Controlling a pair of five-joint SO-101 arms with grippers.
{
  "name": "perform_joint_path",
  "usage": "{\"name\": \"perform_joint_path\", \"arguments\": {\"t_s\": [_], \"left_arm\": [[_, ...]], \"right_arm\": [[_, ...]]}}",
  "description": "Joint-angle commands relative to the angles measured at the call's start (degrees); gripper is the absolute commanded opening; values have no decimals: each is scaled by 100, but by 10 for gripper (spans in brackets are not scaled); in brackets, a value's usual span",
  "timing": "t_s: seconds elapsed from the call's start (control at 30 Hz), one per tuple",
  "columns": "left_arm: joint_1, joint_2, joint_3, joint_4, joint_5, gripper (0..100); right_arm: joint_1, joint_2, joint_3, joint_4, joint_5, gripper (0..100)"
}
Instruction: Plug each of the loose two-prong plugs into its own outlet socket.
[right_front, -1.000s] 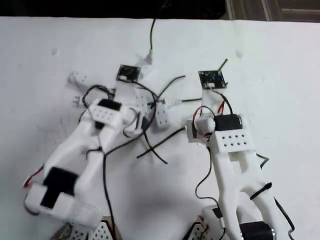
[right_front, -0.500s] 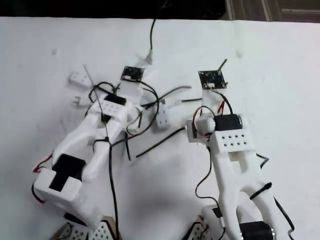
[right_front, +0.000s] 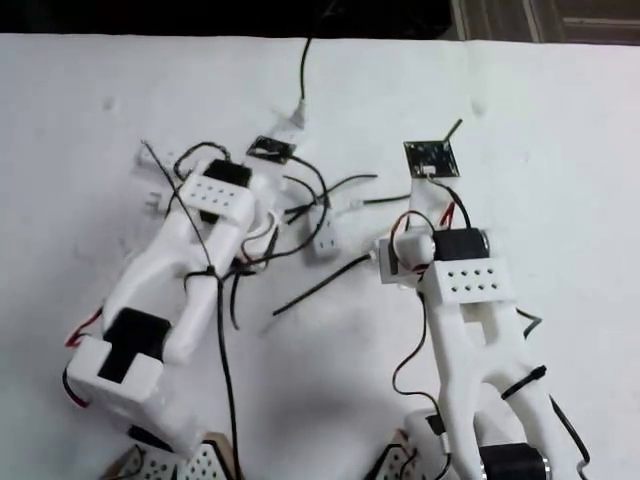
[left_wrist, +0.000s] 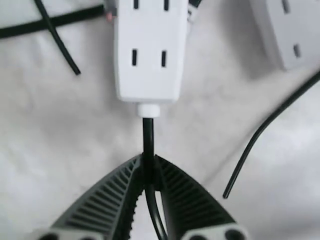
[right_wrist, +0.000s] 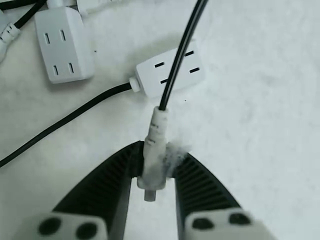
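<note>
Plastic and thin cable made up everything in play, so I judged the pieces light, hard-shelled and a little slick, with springy cords that would tug them off line. The left gripper (left_wrist: 148, 162) had its fingers closed on the black cord (left_wrist: 148, 132) just behind a white outlet block (left_wrist: 149, 50), which lay flat on the table (right_front: 560, 120) with its sockets up. A second block (left_wrist: 287, 30) lay near it. The right gripper (right_wrist: 155, 157) had its fingers clamped on a small white plug (right_wrist: 153, 140), whose black lead (right_wrist: 180, 50) ran over a nearer outlet block (right_wrist: 192, 75). A block that light would likely slide when pushed, so it wanted bracing by its body, not its cord. The plug was best pinched across its rigid shell, close to the prong end.
</note>
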Motion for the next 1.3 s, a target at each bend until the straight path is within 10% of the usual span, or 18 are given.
{"name": "perform_joint_path", "arguments": {"t_s": [0.0, 0.37, 0.83, 1.27], "left_arm": [[-57, -716, 70, 255, -466, 23], [-356, -3864, 2084, 378, -2057, 23], [-2123, -3952, 3314, 519, -6382, 23], [-2325, -4259, 3490, 0, -5978, 253]], "right_arm": [[22, -251, -35, 4, 53, 17], [13, -224, -35, 4, 53, 17], [4, -207, -35, 4, 53, 17], [-251, -207, 79, -31, 132, 17]]}}
